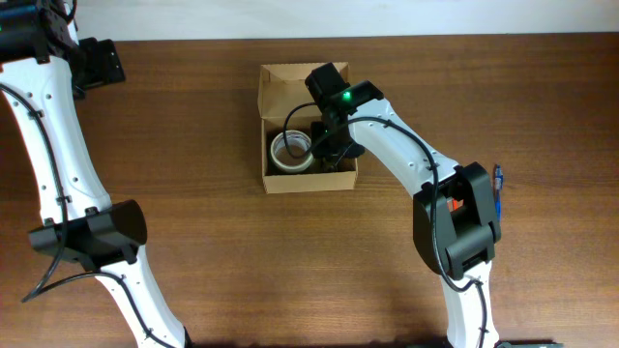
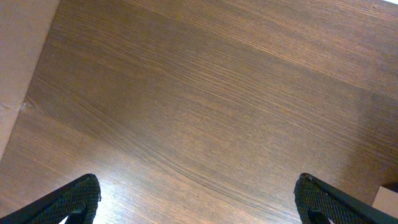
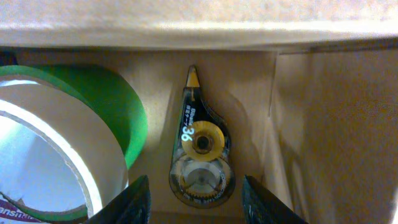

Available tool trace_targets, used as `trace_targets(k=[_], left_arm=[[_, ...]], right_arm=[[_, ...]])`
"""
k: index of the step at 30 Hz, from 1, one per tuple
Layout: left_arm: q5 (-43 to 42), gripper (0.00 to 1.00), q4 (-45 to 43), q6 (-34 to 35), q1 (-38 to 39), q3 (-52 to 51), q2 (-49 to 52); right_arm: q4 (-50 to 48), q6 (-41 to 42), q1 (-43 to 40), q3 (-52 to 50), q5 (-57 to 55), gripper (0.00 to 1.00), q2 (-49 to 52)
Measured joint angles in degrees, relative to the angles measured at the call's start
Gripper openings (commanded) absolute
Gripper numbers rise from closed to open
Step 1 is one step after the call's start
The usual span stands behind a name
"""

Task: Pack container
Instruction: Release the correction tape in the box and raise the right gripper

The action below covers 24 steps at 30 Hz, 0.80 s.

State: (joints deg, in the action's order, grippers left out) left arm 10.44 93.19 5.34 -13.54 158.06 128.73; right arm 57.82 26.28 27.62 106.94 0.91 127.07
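Note:
The container (image 1: 280, 182) is a tan cardboard box with its flap lid open at the far side, at the table's middle back. Inside lie a green-edged tape roll (image 1: 291, 150) and a correction-tape dispenser. My right gripper (image 1: 334, 145) reaches into the box's right part. In the right wrist view its fingers (image 3: 195, 202) are open on either side of the dispenser (image 3: 200, 155), not touching it; the tape roll (image 3: 74, 137) is to the left. My left gripper (image 2: 198, 199) is open over bare table, away at the far left.
A blue object and a separate orange one show beside the right arm's elbow. The table's left edge and a pale surface (image 2: 18, 56) show in the left wrist view.

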Motion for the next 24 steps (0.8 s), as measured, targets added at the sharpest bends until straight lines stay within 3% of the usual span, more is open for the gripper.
trace_targets(k=[15, 24], left_arm=[[0.0, 0.99, 0.0, 0.0, 0.0, 0.0, 0.0], [0.0, 1.0, 0.0, 0.0, 0.0, 0.0, 0.0]], right_arm=[[4.46, -5.84, 0.0, 9.81, -2.64, 0.49, -0.9], [10.12, -10.19, -0.33, 10.6, -10.12, 0.52, -14.43]])
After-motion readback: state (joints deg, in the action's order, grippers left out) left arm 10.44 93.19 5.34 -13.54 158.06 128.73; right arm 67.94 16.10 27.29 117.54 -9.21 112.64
